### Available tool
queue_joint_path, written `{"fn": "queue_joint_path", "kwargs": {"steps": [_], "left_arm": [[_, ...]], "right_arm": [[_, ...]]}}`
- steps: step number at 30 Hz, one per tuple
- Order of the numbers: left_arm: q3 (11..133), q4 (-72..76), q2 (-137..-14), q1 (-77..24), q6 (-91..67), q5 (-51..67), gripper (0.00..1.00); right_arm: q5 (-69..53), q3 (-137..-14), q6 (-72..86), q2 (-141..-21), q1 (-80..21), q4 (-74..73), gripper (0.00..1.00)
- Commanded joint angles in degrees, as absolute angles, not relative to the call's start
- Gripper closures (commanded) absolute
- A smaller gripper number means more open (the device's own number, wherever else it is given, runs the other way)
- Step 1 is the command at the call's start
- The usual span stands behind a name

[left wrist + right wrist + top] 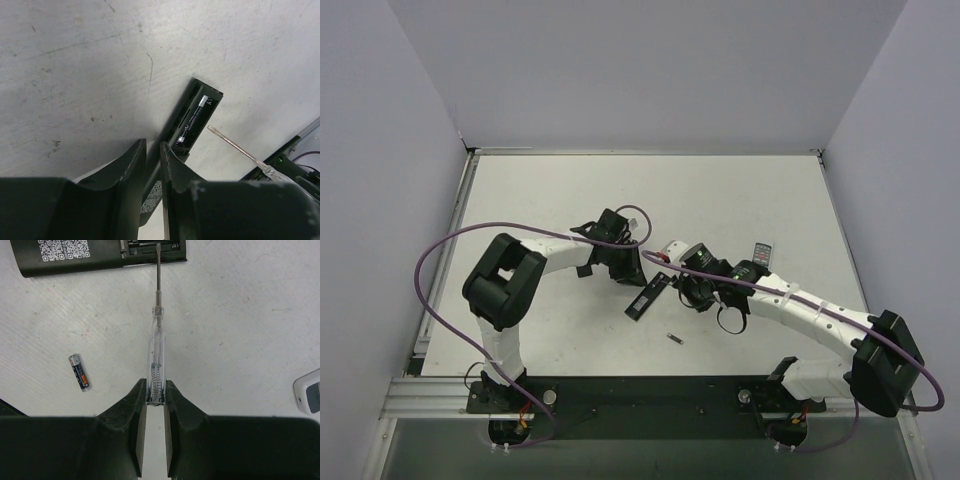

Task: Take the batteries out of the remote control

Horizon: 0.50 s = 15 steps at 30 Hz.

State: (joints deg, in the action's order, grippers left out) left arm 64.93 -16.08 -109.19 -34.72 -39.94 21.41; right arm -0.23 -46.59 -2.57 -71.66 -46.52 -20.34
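The remote control (647, 296) lies back-up on the table with its battery bay uncovered. One battery (192, 120) sits in the bay of the remote control (200, 107). My left gripper (152, 150) is nearly closed and pins the remote's label end, which runs between and under its fingers. My right gripper (155, 390) is shut on a clear-handled screwdriver (156, 340), whose blade tip is held just clear of the bay's edge on the remote control (75, 257). A loose battery (79, 372) lies on the table, also in the top view (675, 338).
A small dark flat piece (763, 251) lies left of my left gripper. A whitish block (309, 397) shows at the right edge of the right wrist view. My left gripper (626, 276) and purple cables sit over the table's middle.
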Motion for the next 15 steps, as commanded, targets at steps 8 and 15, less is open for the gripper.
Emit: {"fn": "queue_joint_path", "kwargs": {"steps": [8, 15], "left_arm": [[60.82, -9.58, -107.14, -34.8, -43.15, 26.28, 0.73], [60.64, -11.15, -106.35, -34.8, -43.07, 25.67, 0.74]], "right_arm": [[-2.02, -49.57, -5.89, -74.53, -46.32, -21.18, 1.0], [-1.49, -51.24, -5.45, -74.71, -46.32, -23.64, 1.0]]}}
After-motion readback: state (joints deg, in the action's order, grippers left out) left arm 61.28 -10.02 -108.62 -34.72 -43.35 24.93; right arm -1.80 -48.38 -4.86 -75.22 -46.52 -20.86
